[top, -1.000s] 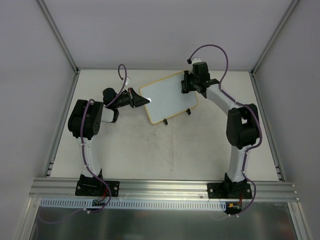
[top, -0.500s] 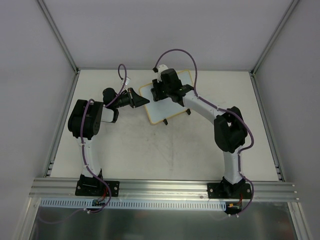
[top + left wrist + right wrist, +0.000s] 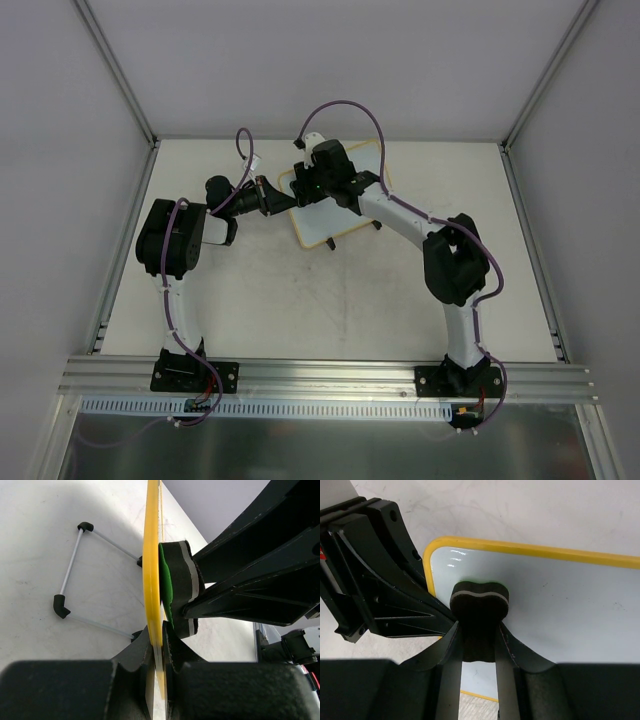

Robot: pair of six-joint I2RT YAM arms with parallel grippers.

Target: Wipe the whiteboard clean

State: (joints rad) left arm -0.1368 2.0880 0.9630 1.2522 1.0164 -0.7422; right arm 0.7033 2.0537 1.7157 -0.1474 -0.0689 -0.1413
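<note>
The whiteboard [image 3: 335, 226] lay toward the far edge of the bench [image 3: 300, 310], about midway along it and turned at an angle, with two small black feet [image 3: 330, 243] on the long side nearer the arms. The wrist views showed its rim as yellow. Its white face [image 3: 560, 595] showed a few small dark specks and a patch of glare near the corner. A thin wire stand with black end caps [image 3: 70, 562] stuck out from its underside.

The left gripper [image 3: 270, 195] had its fingers [image 3: 145, 650] closed almost together on the board's left edge, the yellow rim [image 3: 151, 555] running between them.

The right gripper [image 3: 305, 185] reached in over the same left end of the board. Its fingers [image 3: 451, 650] were pinched on a small eraser [image 3: 479, 602], a black foam block with a grey stripe. The left wrist view showed the eraser's green pad [image 3: 166, 587] pressed flat on the board's face, just beside the left gripper's hold.

A sliver of red marking [image 3: 322, 555] on the left gripper's body was too cut off to read.
</note>
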